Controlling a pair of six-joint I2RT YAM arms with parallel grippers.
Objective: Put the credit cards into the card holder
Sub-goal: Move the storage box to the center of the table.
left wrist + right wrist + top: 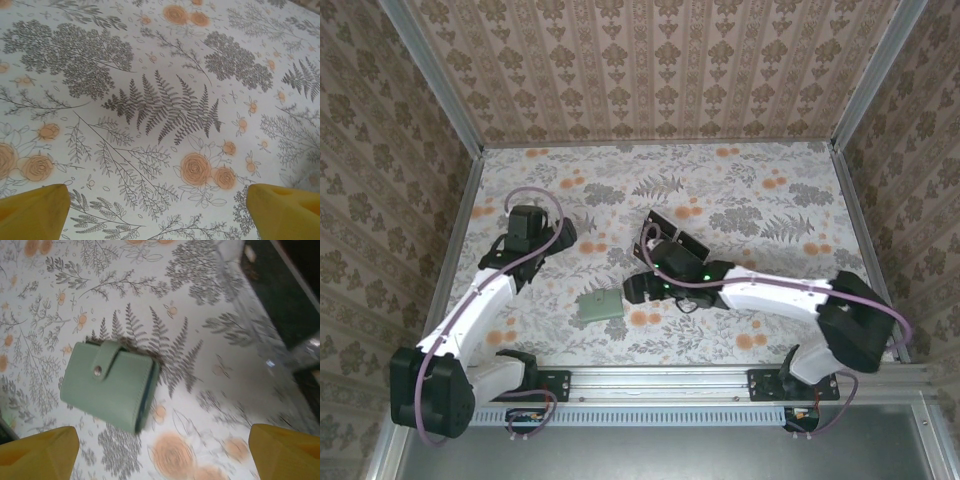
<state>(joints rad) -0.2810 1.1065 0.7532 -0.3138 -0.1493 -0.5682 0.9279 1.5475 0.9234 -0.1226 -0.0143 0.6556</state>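
Observation:
The card holder is a sage-green wallet lying folded shut on the flowered table, a little left of centre. In the right wrist view the card holder has its strap snapped down, with an open side edge toward the right. My right gripper hovers just right of it and stands open, with nothing between its yellow fingertips. Black credit cards sit just behind my right wrist. My left gripper is at the left, open over bare cloth.
A clear plastic tray shows blurred at the right of the right wrist view. Metal-framed patterned walls close the table on three sides. A rail runs along the near edge.

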